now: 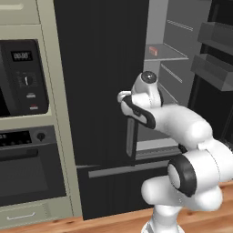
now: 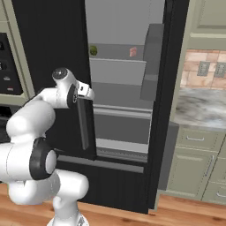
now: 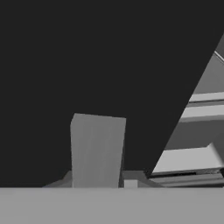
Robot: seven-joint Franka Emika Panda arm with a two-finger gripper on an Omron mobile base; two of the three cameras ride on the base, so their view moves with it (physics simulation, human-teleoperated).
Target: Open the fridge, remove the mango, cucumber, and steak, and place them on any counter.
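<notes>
Fridge (image 1: pixel 104 68) half open; food waiting on an upper shelf.

You have the right door swung wide and the left one shut. The claw (image 1: pixel 131 136) sits at the left door's inner edge by its grey handle (image 3: pixel 97 151); you cannot tell whether it grips that bar. The door is heavy and stiff, so take the bar mid-length. On the shelf (image 2: pixel 117 58), the steak (image 2: pixel 133 52) lies toward the right edge, soft and slick; pinch it across its width. A round green item (image 2: pixel 93 50) sits at the left edge, too small to name. The counter (image 2: pixel 201 108) stands right of the fridge.
</notes>
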